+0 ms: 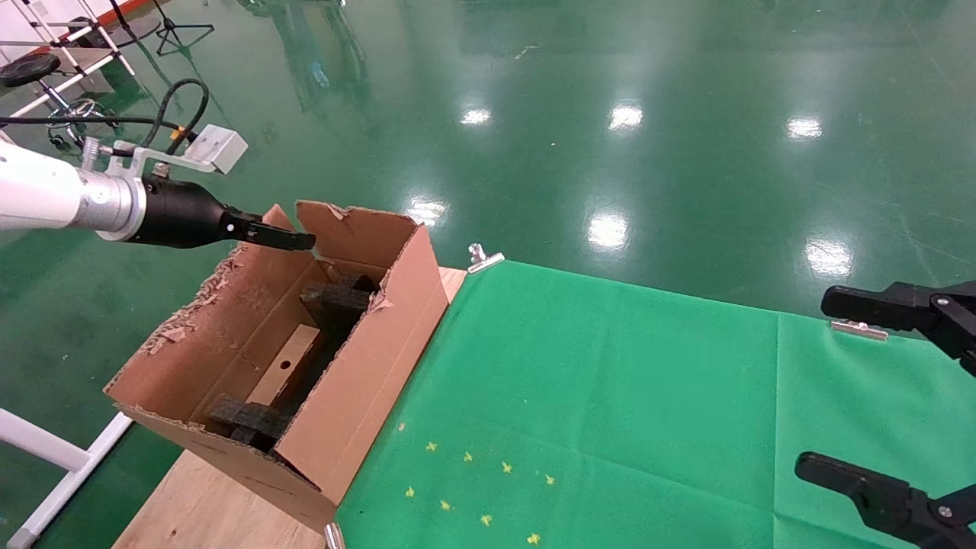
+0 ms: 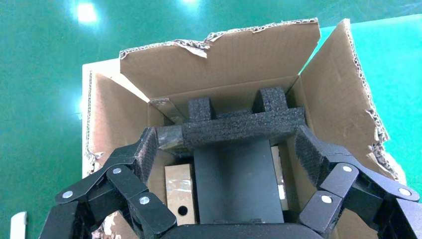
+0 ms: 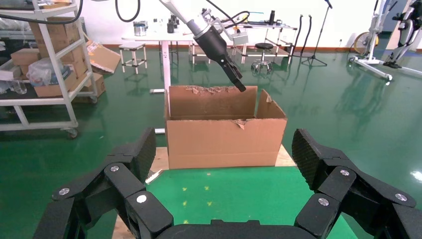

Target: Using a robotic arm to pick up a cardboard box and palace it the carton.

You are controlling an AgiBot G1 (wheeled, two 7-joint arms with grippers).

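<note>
- Left gripper (image 2: 226, 164) hangs over the carton (image 1: 347, 396) at the worktop's left edge — jaws wide apart, empty.
- Box (image 1: 284, 374) lies inside the carton.
- Right gripper (image 3: 224, 164) is parked at the right edge — wide apart, empty.

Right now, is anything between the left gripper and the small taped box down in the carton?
Partly. The cardboard box lies on the carton's floor, beside the black foam pieces. The left gripper hangs open above, its fingers astride that foam.
</note>
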